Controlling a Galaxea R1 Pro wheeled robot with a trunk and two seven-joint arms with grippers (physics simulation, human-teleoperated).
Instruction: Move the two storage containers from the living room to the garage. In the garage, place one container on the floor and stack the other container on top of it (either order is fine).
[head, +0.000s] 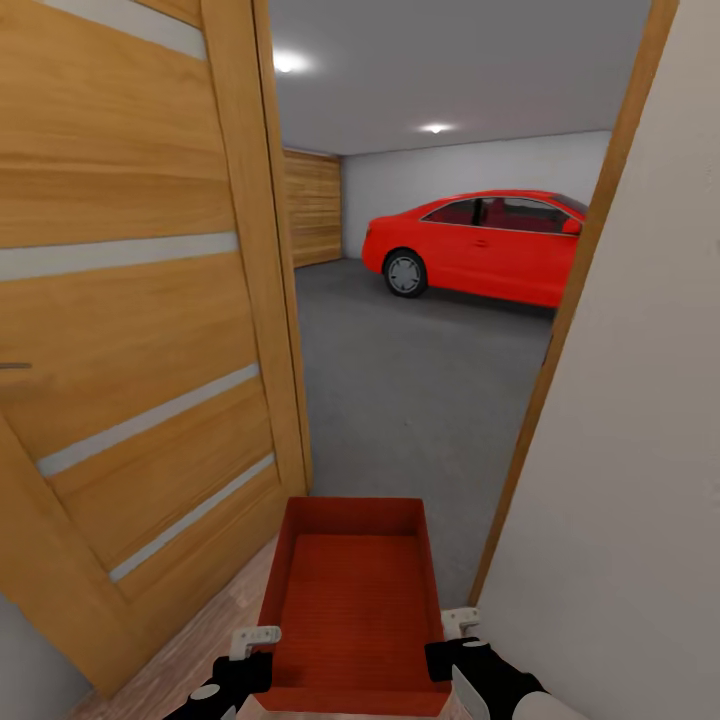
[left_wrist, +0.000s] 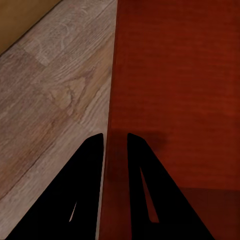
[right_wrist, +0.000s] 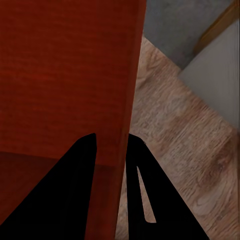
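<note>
A red-orange storage container (head: 355, 600) is carried in front of the robot at the doorway to the garage, held level between both arms above the light wood plank flooring (head: 190, 650). The left claw (head: 256, 637) is closed narrowly on the container's left wall, one finger inside and one outside, as the left wrist view shows (left_wrist: 116, 150). The right claw (head: 458, 624) pinches the right wall the same way (right_wrist: 111, 150).

The orange wooden door (head: 130, 330) with frosted horizontal strips stands open at the left, and a white wall (head: 640, 450) with a wooden door frame (head: 560, 320) is at the right. Beyond the threshold lies the dark grey concrete floor (head: 420, 380), with a red car (head: 480, 245) parked well ahead near the white back wall. No writing or label can be read on the container or the car.
</note>
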